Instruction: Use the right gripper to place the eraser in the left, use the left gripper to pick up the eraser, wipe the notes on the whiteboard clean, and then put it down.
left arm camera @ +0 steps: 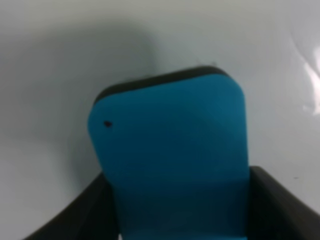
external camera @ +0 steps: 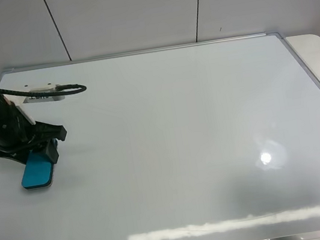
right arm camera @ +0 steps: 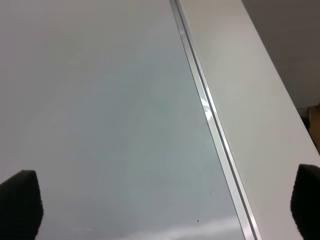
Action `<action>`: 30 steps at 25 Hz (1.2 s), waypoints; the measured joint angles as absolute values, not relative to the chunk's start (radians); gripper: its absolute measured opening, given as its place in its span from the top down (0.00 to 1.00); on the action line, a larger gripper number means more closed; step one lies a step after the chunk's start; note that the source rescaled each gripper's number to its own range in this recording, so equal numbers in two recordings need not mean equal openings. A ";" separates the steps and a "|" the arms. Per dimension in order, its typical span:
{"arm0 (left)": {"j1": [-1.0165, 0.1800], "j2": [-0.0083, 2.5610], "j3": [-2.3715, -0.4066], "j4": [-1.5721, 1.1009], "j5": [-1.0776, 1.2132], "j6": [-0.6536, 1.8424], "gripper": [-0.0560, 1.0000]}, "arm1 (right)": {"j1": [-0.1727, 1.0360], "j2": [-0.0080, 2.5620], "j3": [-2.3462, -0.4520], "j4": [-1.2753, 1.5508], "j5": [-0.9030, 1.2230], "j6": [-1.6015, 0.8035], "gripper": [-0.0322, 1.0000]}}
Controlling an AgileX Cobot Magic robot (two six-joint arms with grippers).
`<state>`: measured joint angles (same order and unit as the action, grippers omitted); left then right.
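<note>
Eraser lies flat on whiteboard, far left side, felt down. Looks light, rigid plastic shell, smooth sides, likely slippery; best taken across the long edges. Left gripper straddles it, fingers at both flanks; clamped or just released, can't tell. Right gripper jaws wide apart, empty, near board's frame. No red notes visible.

The whiteboard lies bare across its middle and right; only the eraser (far left) obstructs.
</note>
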<state>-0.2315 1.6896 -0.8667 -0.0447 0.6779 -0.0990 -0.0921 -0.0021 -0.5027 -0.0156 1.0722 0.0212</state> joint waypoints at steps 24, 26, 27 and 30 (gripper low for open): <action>-0.232 1.694 -0.867 -0.076 0.653 -0.128 0.02 | -0.092 -0.002 -0.503 -0.016 1.072 0.021 0.00; -0.232 1.679 -0.866 -0.075 0.653 -0.127 0.01 | -0.092 -0.002 -0.503 -0.016 1.072 0.021 0.00; -0.232 1.660 -0.866 -0.071 0.649 -0.125 0.02 | -0.092 -0.002 -0.503 -0.016 1.072 0.021 0.00; -0.232 1.570 -0.866 -0.048 0.637 -0.123 0.02 | -0.092 -0.002 -0.503 -0.016 1.072 0.021 0.00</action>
